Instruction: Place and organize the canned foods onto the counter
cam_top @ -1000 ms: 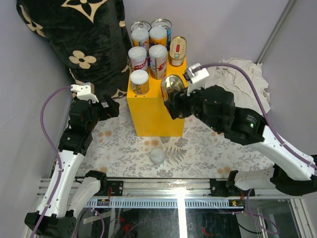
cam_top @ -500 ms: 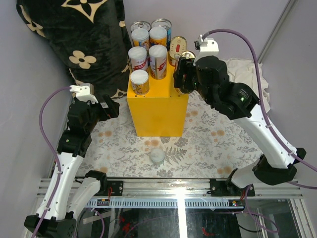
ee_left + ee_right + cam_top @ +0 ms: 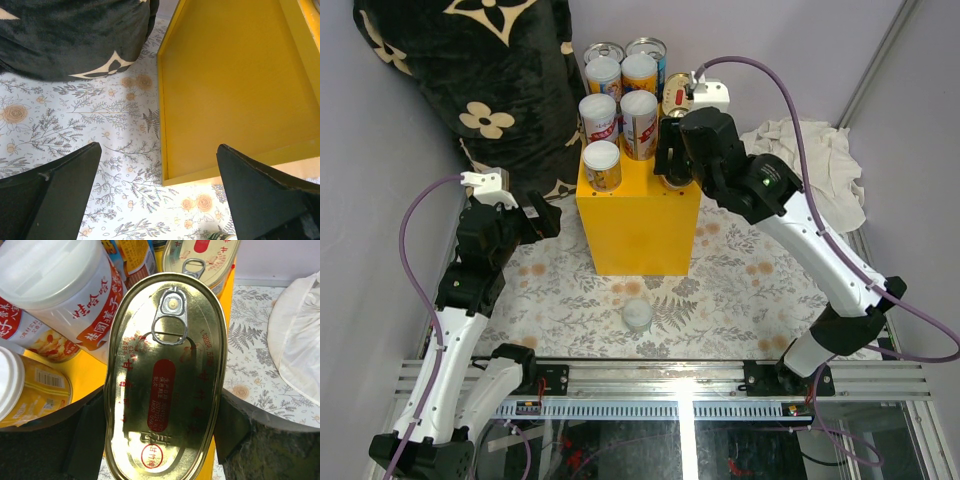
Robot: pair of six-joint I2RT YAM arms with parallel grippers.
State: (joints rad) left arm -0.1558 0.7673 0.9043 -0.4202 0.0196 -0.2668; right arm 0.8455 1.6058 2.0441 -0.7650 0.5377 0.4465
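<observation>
Floral-patterned mat (image 3: 720,290) lies below; the right pincer (image 3: 672,160) clamps a flat oval gold tin (image 3: 165,365) by its long sides above the bright yellow wooden cabinet (image 3: 638,215), white-lidded cans (image 3: 50,270) just to its left; stiff, smooth metal, probably slippery; the left pincer (image 3: 160,150) gapes wide, holding nothing.
</observation>
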